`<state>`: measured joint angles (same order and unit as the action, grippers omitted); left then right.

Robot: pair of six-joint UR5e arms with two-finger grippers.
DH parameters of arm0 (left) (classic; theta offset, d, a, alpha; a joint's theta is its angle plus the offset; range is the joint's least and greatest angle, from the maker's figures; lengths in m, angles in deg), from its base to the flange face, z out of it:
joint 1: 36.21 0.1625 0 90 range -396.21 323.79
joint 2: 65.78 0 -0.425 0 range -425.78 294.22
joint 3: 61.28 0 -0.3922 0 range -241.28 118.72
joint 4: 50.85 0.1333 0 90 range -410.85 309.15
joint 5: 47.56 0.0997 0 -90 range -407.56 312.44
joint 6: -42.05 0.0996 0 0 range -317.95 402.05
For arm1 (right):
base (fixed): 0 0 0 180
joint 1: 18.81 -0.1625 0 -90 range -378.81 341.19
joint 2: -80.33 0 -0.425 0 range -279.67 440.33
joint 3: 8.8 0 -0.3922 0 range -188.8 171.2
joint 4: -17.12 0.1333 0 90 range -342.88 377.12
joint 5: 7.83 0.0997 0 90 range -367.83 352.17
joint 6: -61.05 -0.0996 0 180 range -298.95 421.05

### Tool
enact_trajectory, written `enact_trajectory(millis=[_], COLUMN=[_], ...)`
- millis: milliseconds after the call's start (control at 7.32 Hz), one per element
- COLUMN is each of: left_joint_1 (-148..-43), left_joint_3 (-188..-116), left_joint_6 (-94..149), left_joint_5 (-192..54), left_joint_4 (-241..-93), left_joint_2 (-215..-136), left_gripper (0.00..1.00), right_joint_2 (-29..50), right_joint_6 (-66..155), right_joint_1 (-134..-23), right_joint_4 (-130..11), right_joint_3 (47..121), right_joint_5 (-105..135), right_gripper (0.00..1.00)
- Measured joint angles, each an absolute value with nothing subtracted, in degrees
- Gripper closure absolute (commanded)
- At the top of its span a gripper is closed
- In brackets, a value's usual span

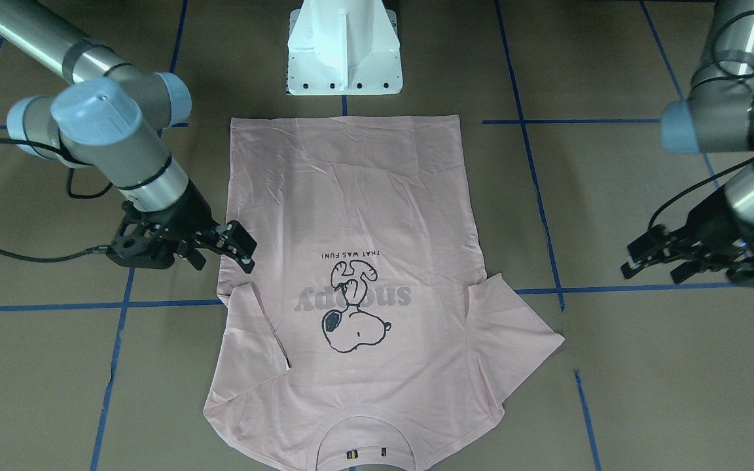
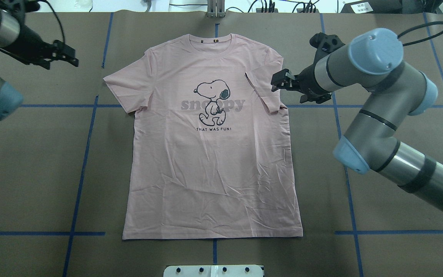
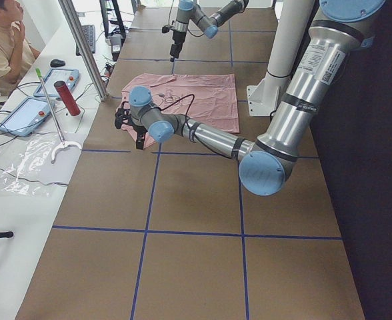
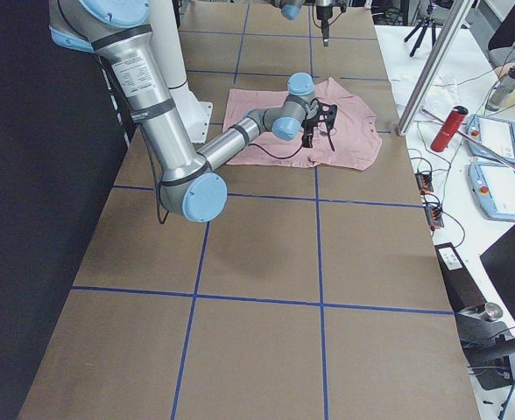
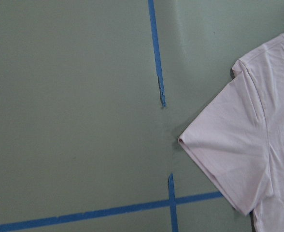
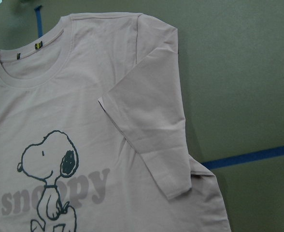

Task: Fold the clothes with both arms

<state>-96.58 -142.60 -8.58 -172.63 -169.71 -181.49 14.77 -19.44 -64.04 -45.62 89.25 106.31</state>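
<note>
The pale pink Snoopy T-shirt (image 2: 206, 173) lies flat and front up on the brown table, collar away from the robot's base; it also shows in the front-facing view (image 1: 351, 196). Its sleeve on my right side (image 6: 151, 125) is folded inward onto the chest. The other sleeve (image 5: 229, 154) is spread out flat. My right gripper (image 2: 287, 89) hovers just beside the folded sleeve, open and empty; it also shows in the front-facing view (image 1: 226, 256). My left gripper (image 2: 69, 55) is open and empty, over bare table well to the left of the spread sleeve.
The white pedestal base (image 1: 344, 52) stands just past the shirt's hem. Blue tape lines (image 2: 87, 154) cross the table. A side bench with tablets, a red bottle (image 3: 67, 97) and a metal post (image 3: 83, 47) runs along the far edge, with a person (image 3: 3, 40) seated there.
</note>
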Motion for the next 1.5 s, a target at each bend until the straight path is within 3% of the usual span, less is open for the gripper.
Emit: enact_trajectory(millis=[137, 410, 957, 1093, 1230, 1367, 1503], left_joint_1=[-93.42, -90.26, -89.15, -89.06, -88.92, -88.77, -88.70], left_joint_3=[-138.01, -128.55, -124.39, -124.03, -123.81, -123.73, -123.68], left_joint_6=[-10.33, -11.18, -11.22, -11.22, -11.21, -11.22, -11.21], left_joint_5=[-168.35, -163.65, -162.19, -162.18, -162.17, -162.17, -162.17], left_joint_4=[-171.87, -180.80, -184.23, -184.31, -184.32, -184.29, -184.28], left_joint_2=[-184.48, -187.66, -188.96, -188.98, -188.99, -188.99, -189.02], left_gripper=[0.12, 0.38, 0.41, 0.47, 0.64, 0.95, 1.00], right_joint_2=[12.94, 12.36, 13.11, 13.18, 13.23, 13.25, 13.26], right_joint_6=[-19.31, -18.73, -17.90, -17.84, -17.80, -17.75, -17.68], right_joint_1=[-64.62, -65.78, -65.93, -65.92, -65.93, -65.97, -65.99], right_joint_4=[-45.65, -45.17, -44.94, -44.91, -44.89, -44.89, -44.88], right_joint_3=[91.92, 93.24, 93.03, 93.05, 93.09, 93.12, 93.13], right_joint_5=[107.42, 111.81, 113.47, 113.54, 113.60, 113.62, 113.63], right_gripper=[0.00, 0.00, 0.00, 0.00, 0.00, 0.00, 0.00])
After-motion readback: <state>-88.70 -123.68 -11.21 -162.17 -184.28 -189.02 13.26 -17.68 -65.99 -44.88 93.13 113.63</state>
